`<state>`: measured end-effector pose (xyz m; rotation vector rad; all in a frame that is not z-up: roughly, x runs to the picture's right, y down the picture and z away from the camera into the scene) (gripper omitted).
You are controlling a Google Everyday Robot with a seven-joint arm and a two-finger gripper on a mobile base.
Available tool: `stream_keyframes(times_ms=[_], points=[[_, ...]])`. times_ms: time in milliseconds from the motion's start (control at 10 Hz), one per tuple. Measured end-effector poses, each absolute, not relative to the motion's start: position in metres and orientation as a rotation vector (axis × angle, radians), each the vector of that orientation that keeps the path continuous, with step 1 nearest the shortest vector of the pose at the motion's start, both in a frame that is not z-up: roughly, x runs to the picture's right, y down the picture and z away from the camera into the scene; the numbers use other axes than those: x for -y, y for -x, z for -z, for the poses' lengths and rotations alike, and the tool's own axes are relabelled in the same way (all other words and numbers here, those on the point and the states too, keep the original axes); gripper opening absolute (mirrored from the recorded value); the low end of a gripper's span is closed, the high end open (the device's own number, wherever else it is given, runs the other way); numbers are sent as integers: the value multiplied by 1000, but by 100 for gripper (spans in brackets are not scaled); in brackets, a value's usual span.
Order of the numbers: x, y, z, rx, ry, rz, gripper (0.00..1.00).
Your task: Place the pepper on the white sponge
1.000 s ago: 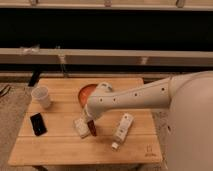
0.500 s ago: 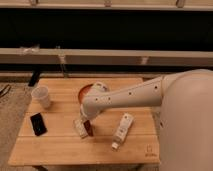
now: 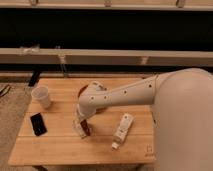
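Note:
My gripper (image 3: 83, 120) hangs from the white arm over the middle of the wooden table (image 3: 60, 150). It is shut on the pepper (image 3: 85, 128), a small dark red piece that points down below it. The white sponge (image 3: 78, 128), a small cream block, lies directly left of the pepper and touches or partly overlaps it. I cannot tell whether the pepper rests on the sponge or hangs just above its right edge.
An orange-red bowl (image 3: 82, 91) sits behind the arm, mostly hidden. A white paper cup (image 3: 41, 96) stands at the left. A black phone (image 3: 37, 123) lies at the front left. A white bottle (image 3: 122, 130) lies to the right of the gripper.
My gripper has moved a little to the left with the pepper, from beside the sponge to its right edge. The other things have not moved.

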<state>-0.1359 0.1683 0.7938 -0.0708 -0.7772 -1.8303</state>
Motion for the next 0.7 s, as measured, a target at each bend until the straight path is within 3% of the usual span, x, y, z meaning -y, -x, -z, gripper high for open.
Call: stream_keyframes(times_ms=[500,700], points=[[-167,148,-799,782,57,1837,2],[-168,150,-803,781,58,1832,20]])
